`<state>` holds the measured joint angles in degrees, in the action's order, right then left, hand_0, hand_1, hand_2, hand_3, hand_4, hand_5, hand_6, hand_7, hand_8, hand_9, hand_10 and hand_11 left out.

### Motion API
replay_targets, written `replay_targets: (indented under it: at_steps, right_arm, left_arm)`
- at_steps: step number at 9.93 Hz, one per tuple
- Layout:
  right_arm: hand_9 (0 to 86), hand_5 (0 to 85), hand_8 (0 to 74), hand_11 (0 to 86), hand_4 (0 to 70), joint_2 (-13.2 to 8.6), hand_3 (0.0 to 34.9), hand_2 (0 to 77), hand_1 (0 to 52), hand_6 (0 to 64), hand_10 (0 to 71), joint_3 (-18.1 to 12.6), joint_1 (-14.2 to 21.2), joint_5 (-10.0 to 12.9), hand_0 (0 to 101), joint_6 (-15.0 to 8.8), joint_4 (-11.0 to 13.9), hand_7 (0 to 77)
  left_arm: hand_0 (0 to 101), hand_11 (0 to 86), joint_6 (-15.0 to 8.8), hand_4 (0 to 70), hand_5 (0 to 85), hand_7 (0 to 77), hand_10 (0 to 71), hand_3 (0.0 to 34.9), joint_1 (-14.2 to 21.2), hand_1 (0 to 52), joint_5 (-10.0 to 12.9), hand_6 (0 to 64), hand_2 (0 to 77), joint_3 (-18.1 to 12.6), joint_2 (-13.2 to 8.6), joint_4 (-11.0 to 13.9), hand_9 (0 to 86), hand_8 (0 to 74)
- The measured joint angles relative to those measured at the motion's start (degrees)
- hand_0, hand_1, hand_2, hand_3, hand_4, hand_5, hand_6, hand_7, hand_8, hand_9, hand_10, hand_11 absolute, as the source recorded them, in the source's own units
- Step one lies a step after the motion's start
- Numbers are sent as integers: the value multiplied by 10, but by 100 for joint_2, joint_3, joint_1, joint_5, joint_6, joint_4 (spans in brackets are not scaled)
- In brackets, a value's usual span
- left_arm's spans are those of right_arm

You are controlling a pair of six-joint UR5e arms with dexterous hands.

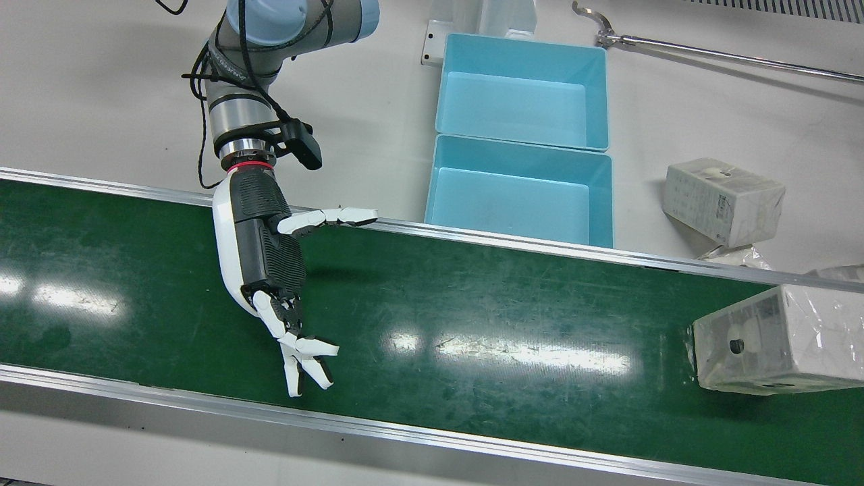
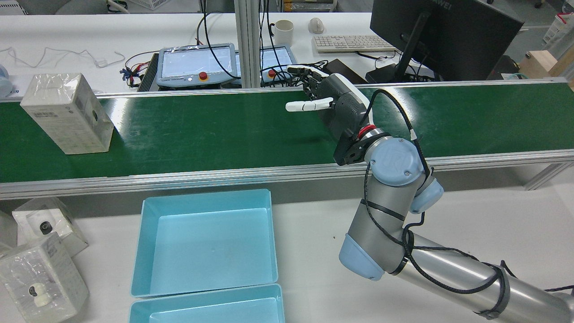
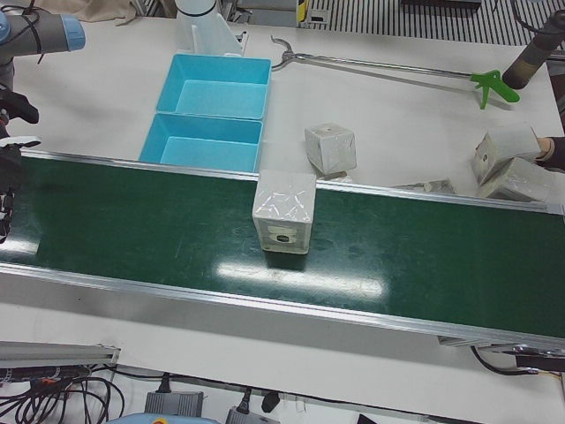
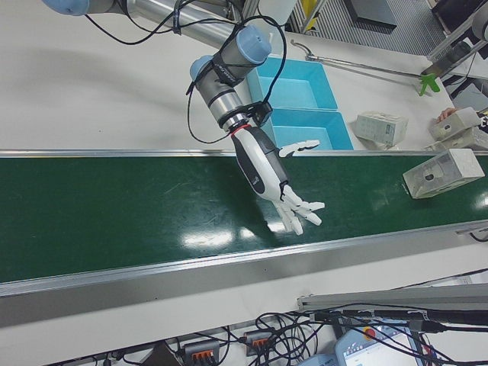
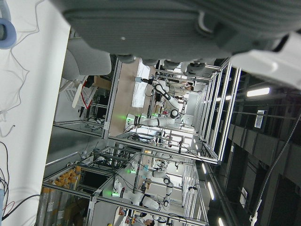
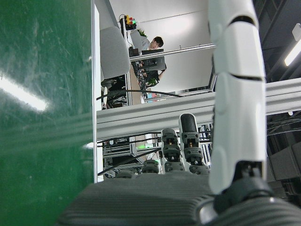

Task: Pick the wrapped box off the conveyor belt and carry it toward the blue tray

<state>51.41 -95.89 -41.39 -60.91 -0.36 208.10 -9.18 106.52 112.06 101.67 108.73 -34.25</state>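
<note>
The wrapped box point(image 1: 776, 337) stands on the green conveyor belt point(image 1: 472, 304), far to the view's right in the front view. It also shows in the rear view point(image 2: 67, 112) and the left-front view point(image 3: 284, 210). My right hand point(image 1: 270, 270) hovers over the belt, open and empty, fingers spread, well apart from the box; it also shows in the rear view point(image 2: 334, 101) and the right-front view point(image 4: 271, 179). Two blue trays point(image 1: 513, 202) sit side by side on the white table just behind the belt. The grey palm of my left hand point(image 5: 155, 23) shows; its fingertips and white thumb are partly in view.
More wrapped boxes lie on the table beside the trays point(image 1: 722, 200) point(image 2: 40, 278) point(image 3: 330, 147). A long metal grabber tool point(image 1: 709, 54) lies at the back. Aluminium rails point(image 1: 472, 236) edge the belt. Control pendants, a keyboard and a monitor point(image 2: 439, 31) stand beyond the belt.
</note>
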Motion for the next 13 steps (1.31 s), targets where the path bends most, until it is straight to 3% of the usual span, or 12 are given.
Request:
replay_targets:
  at_steps: [13]
  right_arm:
    - [38, 267, 5, 5, 125, -3, 5, 136, 169, 55, 0, -1, 12, 0, 490, -8, -6, 65]
  left_arm:
    - [0, 5, 0, 0, 11, 5, 5, 0, 0, 0, 0, 5, 11, 0, 0, 0, 5, 5]
